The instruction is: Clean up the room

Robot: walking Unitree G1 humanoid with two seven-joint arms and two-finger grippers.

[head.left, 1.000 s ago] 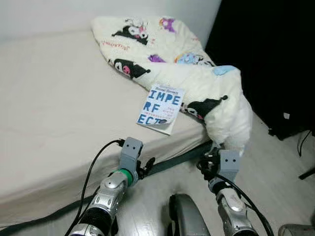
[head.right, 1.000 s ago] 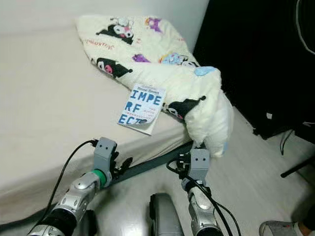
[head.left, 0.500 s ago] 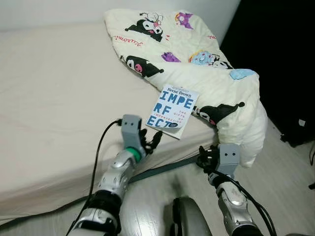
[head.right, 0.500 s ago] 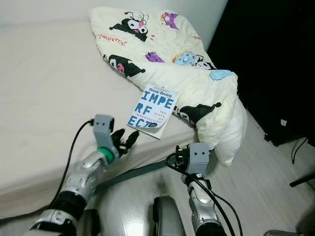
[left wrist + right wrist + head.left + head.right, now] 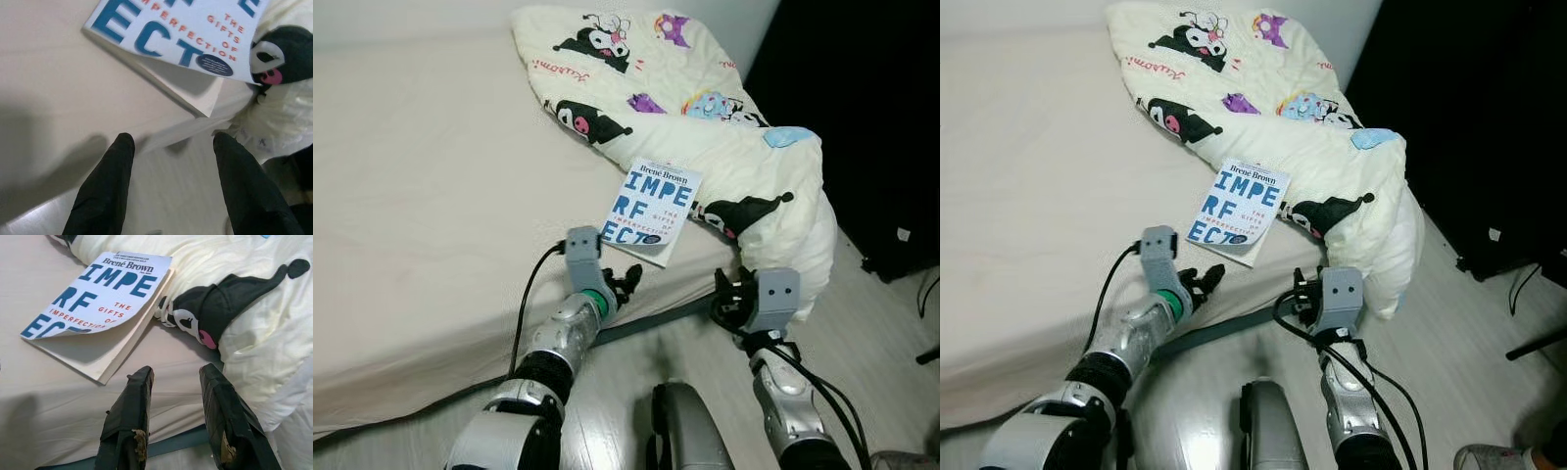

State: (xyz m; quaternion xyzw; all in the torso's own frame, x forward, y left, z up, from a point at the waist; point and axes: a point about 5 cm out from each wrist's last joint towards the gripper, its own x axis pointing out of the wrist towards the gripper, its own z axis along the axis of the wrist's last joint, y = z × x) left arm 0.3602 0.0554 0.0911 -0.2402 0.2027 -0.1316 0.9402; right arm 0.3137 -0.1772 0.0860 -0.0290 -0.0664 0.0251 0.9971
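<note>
Two grippers were near a book on the bed.

The white book (image 5: 652,211) with big blue letters lay flat near the edge of the bed (image 5: 421,186), with its far side touching the cartoon blanket (image 5: 724,147). Its cover curled up a little at one corner. The left gripper (image 5: 171,161) was just in front of the book with its two black fingers spread apart and nothing between them. The right gripper (image 5: 176,396) was near the bed's edge by the hanging blanket, its fingers also apart and holding nothing.
</note>
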